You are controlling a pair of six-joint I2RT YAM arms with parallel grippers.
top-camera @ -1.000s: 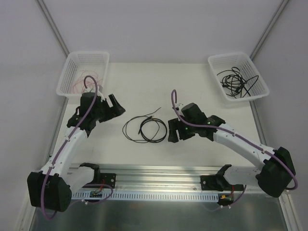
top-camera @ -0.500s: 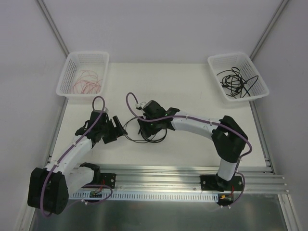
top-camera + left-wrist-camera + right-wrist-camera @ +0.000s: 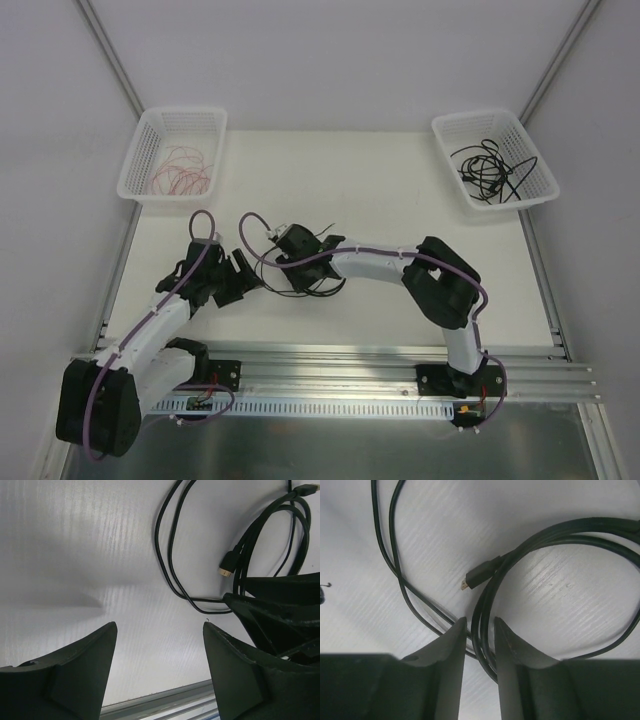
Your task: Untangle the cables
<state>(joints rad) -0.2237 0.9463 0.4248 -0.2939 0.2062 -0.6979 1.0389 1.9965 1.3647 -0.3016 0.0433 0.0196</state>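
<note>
A black cable (image 3: 322,291) lies in loose loops on the white table, its gold-tipped plug (image 3: 479,575) inside the loop. My right gripper (image 3: 480,620) is down on the loop's left side, its fingers shut narrowly on two strands of the black cable (image 3: 560,530). My left gripper (image 3: 159,626) hangs open over bare table just left of the cable (image 3: 167,555), nothing between its fingers. In the top view the left gripper (image 3: 245,280) and right gripper (image 3: 285,262) sit close together. More black cables (image 3: 488,165) lie coiled in the right basket, thin red wires (image 3: 180,170) in the left one.
A white basket (image 3: 128,175) stands at the back left corner and another white basket (image 3: 545,178) at the back right. The right gripper's black fingers (image 3: 280,610) fill the right side of the left wrist view. A metal rail (image 3: 330,355) runs along the near table edge.
The right arm has swung left across the cable loop and its jaws have narrowed around two strands. The left arm has dropped from near the left basket toward the cable's left side.
</note>
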